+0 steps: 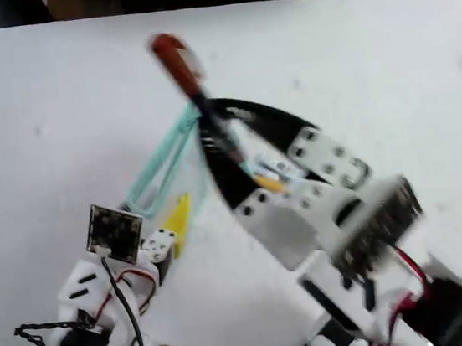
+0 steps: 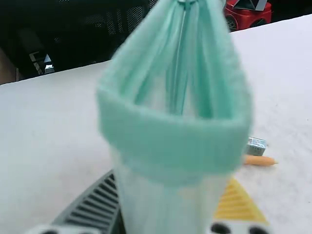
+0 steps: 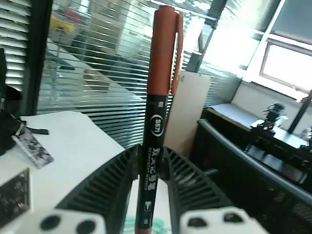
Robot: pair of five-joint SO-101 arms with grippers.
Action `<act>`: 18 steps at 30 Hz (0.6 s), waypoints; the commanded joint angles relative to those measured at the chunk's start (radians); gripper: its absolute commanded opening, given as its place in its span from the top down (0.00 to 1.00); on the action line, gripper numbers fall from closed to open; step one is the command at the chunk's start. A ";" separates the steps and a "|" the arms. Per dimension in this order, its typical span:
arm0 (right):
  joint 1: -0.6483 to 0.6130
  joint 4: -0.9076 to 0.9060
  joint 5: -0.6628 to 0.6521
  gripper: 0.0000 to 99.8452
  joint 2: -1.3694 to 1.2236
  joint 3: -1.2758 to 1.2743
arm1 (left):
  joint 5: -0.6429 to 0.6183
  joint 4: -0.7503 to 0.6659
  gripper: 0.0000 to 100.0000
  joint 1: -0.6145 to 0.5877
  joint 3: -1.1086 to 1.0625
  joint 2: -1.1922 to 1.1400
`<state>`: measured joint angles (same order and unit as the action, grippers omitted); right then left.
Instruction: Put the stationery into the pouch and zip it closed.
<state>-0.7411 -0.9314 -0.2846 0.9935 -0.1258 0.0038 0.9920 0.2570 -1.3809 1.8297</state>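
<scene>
My left gripper (image 1: 172, 224) is shut on the near edge of the pouch (image 1: 160, 168), a clear bag with a mint-green rim (image 2: 175, 141); its yellow finger (image 2: 238, 203) and black ribbed finger (image 2: 91, 208) pinch the wall. A marker (image 1: 190, 83) with a black barrel and red cap stands tilted, and my right gripper (image 1: 212, 131) is shut on its barrel. It hangs just beside the pouch's far end. In the right wrist view the marker (image 3: 158, 112) rises between the black fingers (image 3: 105, 187). A small orange piece (image 2: 260, 160) and a blue-grey piece (image 2: 256, 145) lie on the table beside the pouch.
The white table (image 1: 54, 102) stretches wide at the left and back. A red object (image 2: 247, 13) stands past the table's far edge. The two arms' bases crowd the near edge.
</scene>
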 commanded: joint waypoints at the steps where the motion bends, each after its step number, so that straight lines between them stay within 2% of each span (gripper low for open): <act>1: -0.061 -0.005 0.144 0.98 -0.108 0.106 | 0.005 0.000 0.81 0.047 0.049 -0.001; 7: -0.071 0.036 0.267 0.98 -0.148 0.043 | 0.005 0.002 0.81 0.056 0.049 -0.001; 18: -0.105 0.318 0.221 0.98 -0.073 -0.364 | 0.005 0.000 0.81 0.051 0.049 -0.001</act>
<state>-0.8408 -0.6905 -0.0345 0.8999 -0.4312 0.0038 0.9920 0.2954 -1.3809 1.8297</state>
